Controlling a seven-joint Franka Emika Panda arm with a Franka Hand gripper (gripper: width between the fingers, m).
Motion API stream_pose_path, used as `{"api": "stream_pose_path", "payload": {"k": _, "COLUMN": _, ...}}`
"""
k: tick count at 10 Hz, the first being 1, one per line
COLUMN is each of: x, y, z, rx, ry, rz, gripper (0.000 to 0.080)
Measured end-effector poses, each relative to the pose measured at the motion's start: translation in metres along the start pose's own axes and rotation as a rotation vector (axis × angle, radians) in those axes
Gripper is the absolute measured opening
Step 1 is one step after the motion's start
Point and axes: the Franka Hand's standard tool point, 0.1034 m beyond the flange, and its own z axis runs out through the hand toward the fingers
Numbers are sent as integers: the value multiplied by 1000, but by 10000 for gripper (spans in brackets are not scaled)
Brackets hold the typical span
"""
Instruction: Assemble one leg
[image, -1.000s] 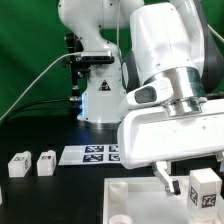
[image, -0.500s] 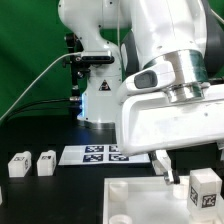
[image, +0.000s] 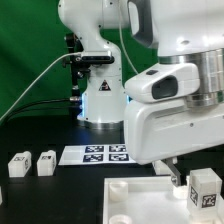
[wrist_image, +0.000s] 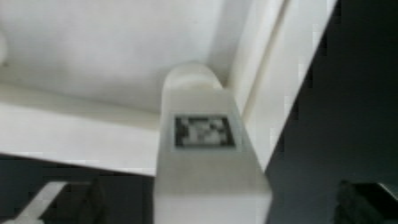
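A leg (image: 205, 187), a white block with a square tag, stands upright at the exterior view's right, in a corner of the large white tray-like piece (image: 135, 203). In the wrist view this leg (wrist_image: 206, 150) runs down the middle with its tag facing the camera, and the tray-like piece (wrist_image: 107, 50) lies behind it. My gripper (wrist_image: 208, 205) is open and straddles the leg. Its dark fingers (wrist_image: 54, 200) stand well clear of the leg on both sides. In the exterior view one finger (image: 171, 172) shows just left of the leg; the other is hidden.
Two more legs (image: 18, 164) (image: 46, 162) lie on their sides at the exterior view's left. The marker board (image: 98, 154) lies between them and the tray-like piece. The arm's base (image: 100, 100) stands behind, in front of a green backdrop.
The arm's wrist and hand have risen and shifted toward the exterior view's right. The leg at the right has stayed where it was.
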Motion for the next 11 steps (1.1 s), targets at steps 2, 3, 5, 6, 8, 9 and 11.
{"api": "stream_pose_path", "payload": {"k": 2, "x": 5, "y": 5, "z": 3, "rx": 4, "ry": -11, "rz": 7, "gripper": 649}}
{"api": "stream_pose_path", "payload": {"k": 3, "x": 9, "y": 5, "z": 4, "rx": 5, "ry": -8, "rz": 7, "gripper": 649}}
{"api": "stream_pose_path", "payload": {"k": 5, "x": 7, "y": 5, "z": 8, "rx": 8, "ry": -22, "rz": 8, "gripper": 649}}
{"api": "stream_pose_path", "payload": {"k": 6, "x": 7, "y": 5, "z": 8, "rx": 8, "ry": -22, "rz": 8, "gripper": 534}}
{"api": "stream_pose_path", "payload": {"k": 8, "x": 7, "y": 5, "z": 8, "rx": 8, "ry": -22, "rz": 8, "gripper": 392}}
{"api": "stream_pose_path", "payload": {"k": 9, "x": 7, "y": 5, "z": 8, "rx": 8, "ry": -22, "rz": 8, "gripper": 288}}
{"api": "stream_pose_path", "payload": {"k": 11, "x": 7, "y": 4, "z": 8, "rx": 8, "ry": -22, "rz": 34, "gripper": 288}}
